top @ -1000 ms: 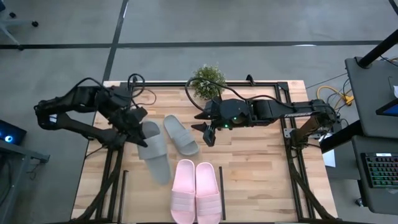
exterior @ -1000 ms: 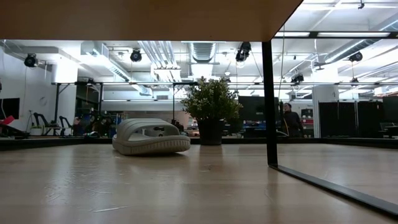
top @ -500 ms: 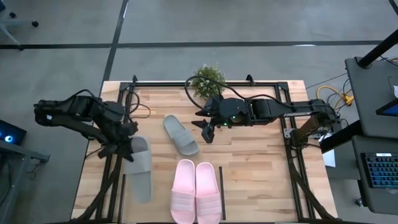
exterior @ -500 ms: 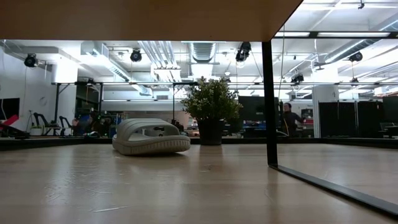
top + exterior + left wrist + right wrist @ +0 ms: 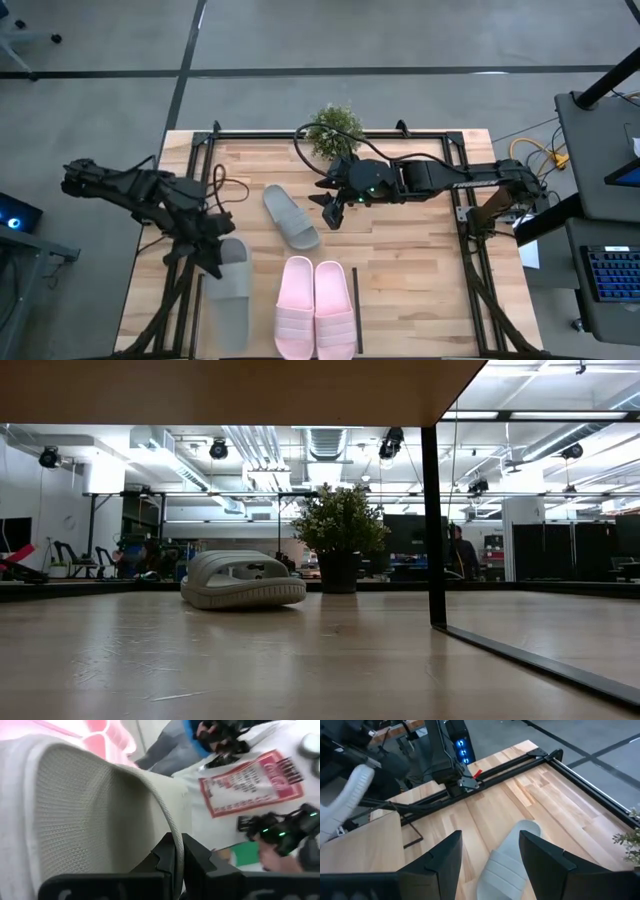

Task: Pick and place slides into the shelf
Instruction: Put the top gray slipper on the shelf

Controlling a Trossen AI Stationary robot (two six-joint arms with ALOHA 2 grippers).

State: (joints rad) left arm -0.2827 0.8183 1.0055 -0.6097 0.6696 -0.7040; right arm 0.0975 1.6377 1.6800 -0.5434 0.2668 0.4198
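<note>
Now we are carrying one grey-green sandal [image 5: 230, 293] in the left gripper [image 5: 213, 262], whose fingers are pinched tight on the edge of its strap, as the left wrist view shows. It hangs at the table's left front, beside the pink pair [image 5: 315, 308] already lying side by side between the thin black bars [image 5: 359, 322] of the shelf. To do this step well, we judge we should bring the sandal down level, toe pointing the same way as the pink ones, and let go only once the sole sits flat in the neighbouring bay, clear of the bar. The left arm reaches forward from the left edge, elbow bent, wrist turned down. Farther back, the second grey-green sandal [image 5: 290, 216] lies slanted on the wood. Just beside it the right gripper [image 5: 331, 213] hovers, jaws apart and holding nothing. Beyond stands a small potted plant [image 5: 334, 129].
</note>
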